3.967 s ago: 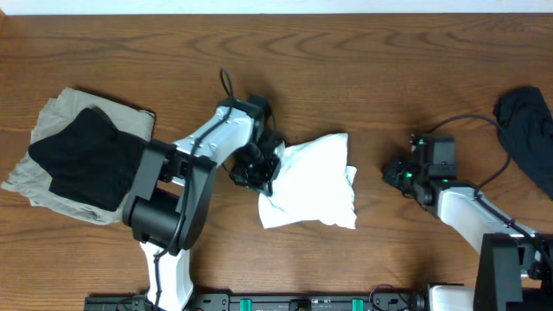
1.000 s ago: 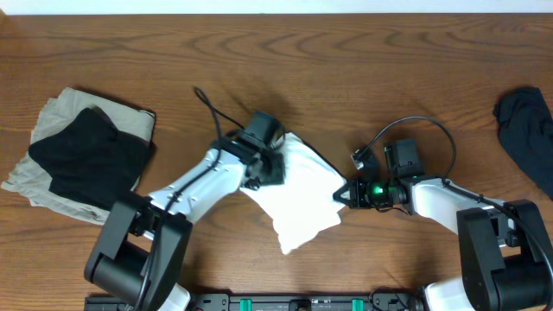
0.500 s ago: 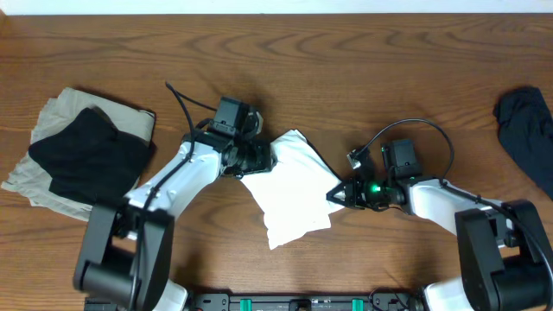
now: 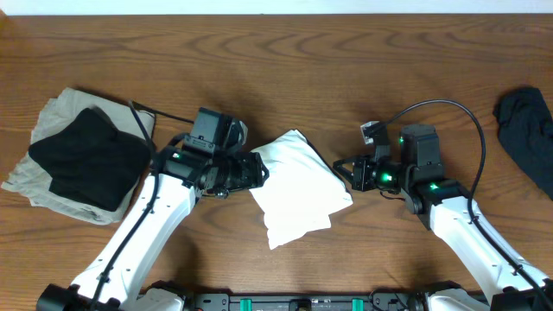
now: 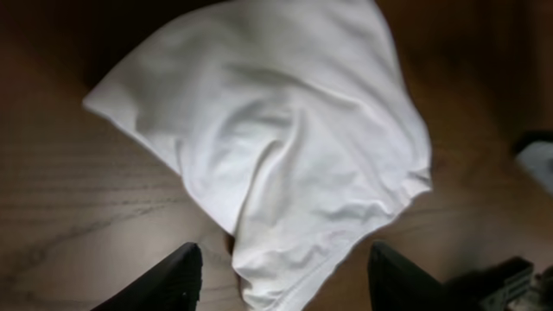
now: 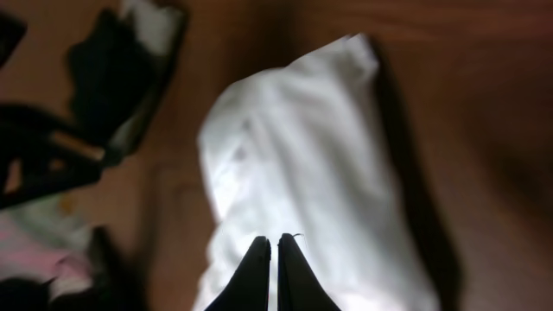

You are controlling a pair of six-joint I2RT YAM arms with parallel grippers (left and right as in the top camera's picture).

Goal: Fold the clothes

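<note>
On woodgrain table (image 4: 302,69), crumpled white garment (image 4: 298,194) between wide-apart left hand (image 4: 254,171) and pinched-together right hand (image 6: 270,250).

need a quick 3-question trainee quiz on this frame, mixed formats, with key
1. True or false: the left gripper is clamped on the white garment.
2. What lies on the beige garment at far left? A) a black garment B) a green towel C) a coiled cable
3. Which gripper is shut?
Key: 1 false, it is open and holds nothing. 2 A. 3 the right gripper.
</note>
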